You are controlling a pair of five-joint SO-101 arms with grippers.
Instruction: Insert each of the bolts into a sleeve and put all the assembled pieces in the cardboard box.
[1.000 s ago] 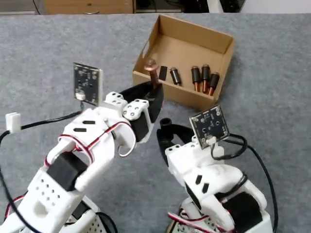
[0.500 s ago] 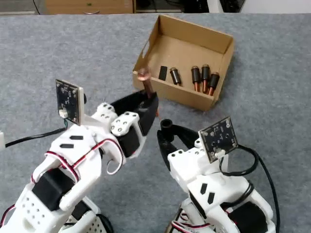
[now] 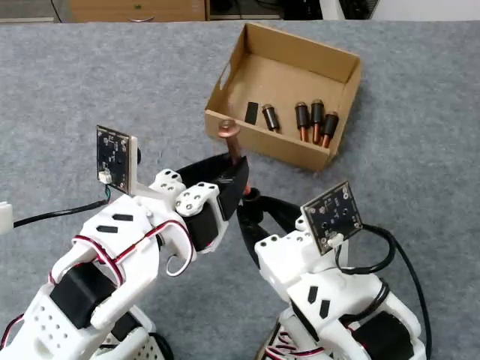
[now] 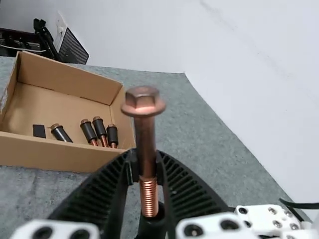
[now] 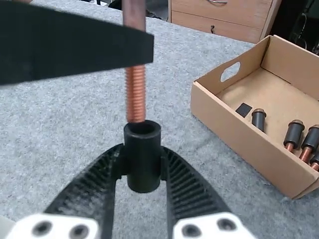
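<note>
One copper-coloured bolt (image 4: 145, 149) is under handling: hexagonal flanged head, smooth upper shank, threaded lower end. It stands upright with the head uppermost. The left gripper (image 4: 144, 162) is clamped on the smooth shank just above the thread, its jaws nearly together, with the head well clear above them.

The sleeve (image 5: 143, 154) is a short black cylinder with an open bore facing up. The right gripper (image 5: 143, 164) pinches it by its sides, jaws parted only by the sleeve's width. The threaded tip sits at the mouth of the bore, a little off its centre; depth of entry cannot be determined.

Both parts are held above the grey table (image 3: 90, 75), near the front wall of the cardboard box (image 3: 285, 148). The box contains four assembled pieces (image 3: 317, 120) and a small flat black item (image 3: 252, 112).

Compared with one second ago, the left gripper has drawn back from the box wall and now stands over the right gripper. The sleeve then stood apart from the bolt; the two now meet.
</note>
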